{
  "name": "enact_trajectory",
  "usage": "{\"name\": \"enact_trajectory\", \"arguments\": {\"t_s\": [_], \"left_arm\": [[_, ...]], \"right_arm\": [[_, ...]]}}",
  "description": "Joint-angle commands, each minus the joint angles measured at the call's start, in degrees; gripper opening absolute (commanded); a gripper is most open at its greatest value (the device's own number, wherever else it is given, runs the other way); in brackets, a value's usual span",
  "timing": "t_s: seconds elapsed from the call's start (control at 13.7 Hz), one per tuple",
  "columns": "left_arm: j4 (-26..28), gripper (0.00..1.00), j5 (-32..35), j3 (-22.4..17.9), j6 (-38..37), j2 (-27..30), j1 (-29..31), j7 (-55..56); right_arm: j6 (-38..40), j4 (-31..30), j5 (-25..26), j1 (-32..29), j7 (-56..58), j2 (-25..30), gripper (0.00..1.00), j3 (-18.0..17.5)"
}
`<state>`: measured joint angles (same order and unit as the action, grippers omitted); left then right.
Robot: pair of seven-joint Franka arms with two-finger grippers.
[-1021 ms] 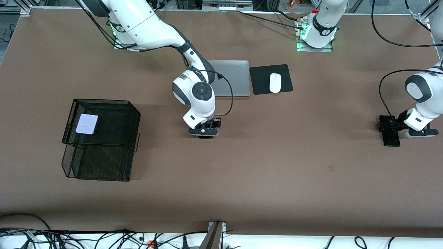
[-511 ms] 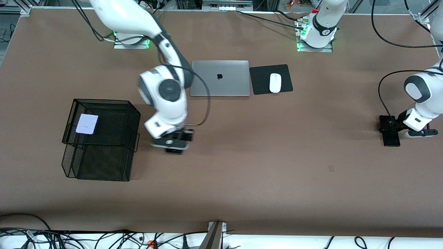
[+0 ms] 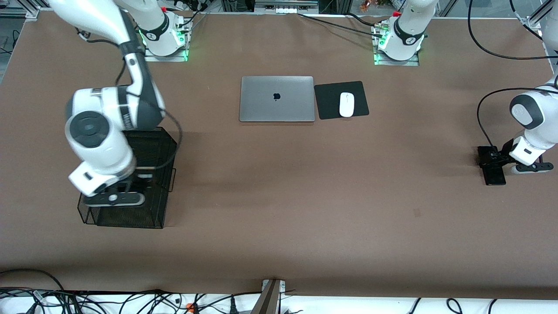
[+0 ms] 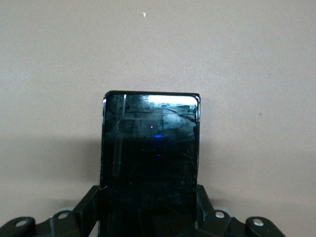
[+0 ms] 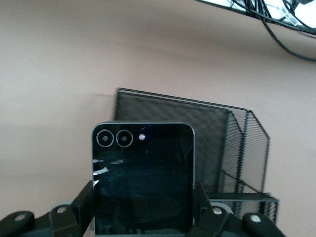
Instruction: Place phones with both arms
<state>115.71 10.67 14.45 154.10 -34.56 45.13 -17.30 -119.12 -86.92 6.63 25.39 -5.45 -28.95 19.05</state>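
Observation:
In the right wrist view, a small squarish black phone (image 5: 143,173) with two camera rings sits between the fingers of my right gripper (image 5: 143,202), which is shut on it. In the front view the right gripper (image 3: 114,199) hangs over the black mesh basket (image 3: 163,148), at the right arm's end of the table. My left gripper (image 3: 491,159) is down at the table near the left arm's end, shut on the sides of a longer black slab phone (image 3: 496,176). That phone (image 4: 150,148) lies flat on the brown tabletop, reaching out past the left gripper (image 4: 150,197).
A closed grey laptop (image 3: 277,99) lies mid-table near the bases. Beside it is a black mouse pad (image 3: 327,102) with a white mouse (image 3: 346,104). The mesh basket (image 5: 197,128) has upright wire walls and a divider. Cables run along the table's near edge.
The right arm has swung from the middle of the table to over the mesh basket, carrying the small black phone. The left gripper has shut on the long black phone.

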Motion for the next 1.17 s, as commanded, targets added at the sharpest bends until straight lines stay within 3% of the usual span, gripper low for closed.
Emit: {"name": "enact_trajectory", "arguments": {"t_s": [0.0, 0.15, 0.51, 1.09], "left_arm": [[-1.79, 0.00, -0.39, 0.67, -1.94, -0.60, -0.39, 1.74], [-4.69, 0.00, -0.48, 0.93, -7.73, 0.36, -1.27, 1.92], [-11.63, 0.00, -0.56, 1.11, -20.66, 1.51, -6.62, 8.66], [-13.05, 0.00, -0.39, 2.25, -23.14, 0.20, -29.81, 29.13]], "right_arm": [[-2.15, -0.54, -2.32, -4.37, 7.79, -0.57, 0.00, -0.24], [-6.20, -0.45, -2.50, -5.35, 10.71, -1.55, 0.00, -0.24], [-7.61, -0.45, -4.33, -7.54, 10.98, -3.39, 0.00, -0.33], [-12.01, -0.53, -8.55, -8.86, 11.07, -7.26, 0.00, -0.33]]}}
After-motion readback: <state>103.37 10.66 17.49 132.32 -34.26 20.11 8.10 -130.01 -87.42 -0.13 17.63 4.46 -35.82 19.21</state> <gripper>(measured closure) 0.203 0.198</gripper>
